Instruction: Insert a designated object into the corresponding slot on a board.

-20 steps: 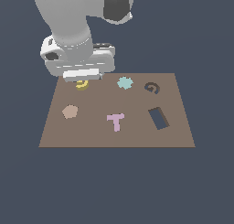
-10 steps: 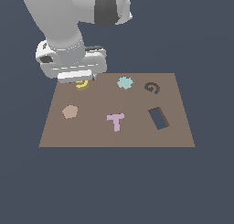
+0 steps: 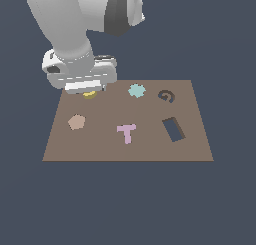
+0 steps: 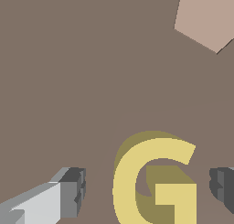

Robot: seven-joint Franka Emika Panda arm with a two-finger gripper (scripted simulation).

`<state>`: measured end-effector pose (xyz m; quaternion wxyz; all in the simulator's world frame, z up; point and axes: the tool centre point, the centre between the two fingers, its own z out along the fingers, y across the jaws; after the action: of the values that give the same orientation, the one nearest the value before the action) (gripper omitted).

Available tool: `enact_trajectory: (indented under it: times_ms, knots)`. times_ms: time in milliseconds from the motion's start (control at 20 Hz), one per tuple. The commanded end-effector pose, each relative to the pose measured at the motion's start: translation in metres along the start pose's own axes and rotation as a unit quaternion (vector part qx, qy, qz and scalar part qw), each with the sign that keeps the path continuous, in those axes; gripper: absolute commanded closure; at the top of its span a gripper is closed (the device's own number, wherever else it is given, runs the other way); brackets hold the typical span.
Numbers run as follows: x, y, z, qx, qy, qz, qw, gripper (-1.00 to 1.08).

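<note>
The yellow G-shaped block (image 3: 89,94) lies flat on the brown board (image 3: 100,146) near its far corner on the exterior view's left, mostly hidden under my hand. In the wrist view the block (image 4: 132,182) sits between my two fingers, with a gap on each side. My gripper (image 3: 89,91) (image 4: 146,187) is open and straddles the block. The dark G-shaped slot (image 3: 167,96) is at the far side of the board on the exterior view's right, well apart from the gripper.
On the board lie a tan pentagon (image 3: 76,122) (image 4: 208,17), a pink T-shaped piece (image 3: 127,132) and a teal scalloped piece (image 3: 136,91). A dark rectangular hole (image 3: 173,129) is below the slot. The arm's bulk rises above the board's far edge on the exterior view's left.
The hand has sunk a little lower over the yellow block. The block and the other pieces have stayed where they were.
</note>
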<state>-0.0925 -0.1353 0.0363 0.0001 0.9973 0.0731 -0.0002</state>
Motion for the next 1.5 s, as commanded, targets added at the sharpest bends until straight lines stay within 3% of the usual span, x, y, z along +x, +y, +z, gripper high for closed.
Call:
enact_trajectory:
  times_ms: [0,100,150,1050,1250,1450]
  knots:
    - [0.0,0.0,0.005,0.0,0.0,0.0,1.0,-0.92]
    - [0.0,0.0,0.006,0.0,0.0,0.0,1.0,-0.92]
    - [0.0,0.0,0.006,0.0,0.0,0.0,1.0,1.08]
    - [0.004,-0.004,0.003,0.0,0.0,-0.009,1.0,1.08]
    - [0.018,-0.026,0.002,0.0,0.0,-0.049,0.9988,1.08]
    - [0.04,-0.067,0.001,0.0,0.0,-0.12,0.9928,1.08]
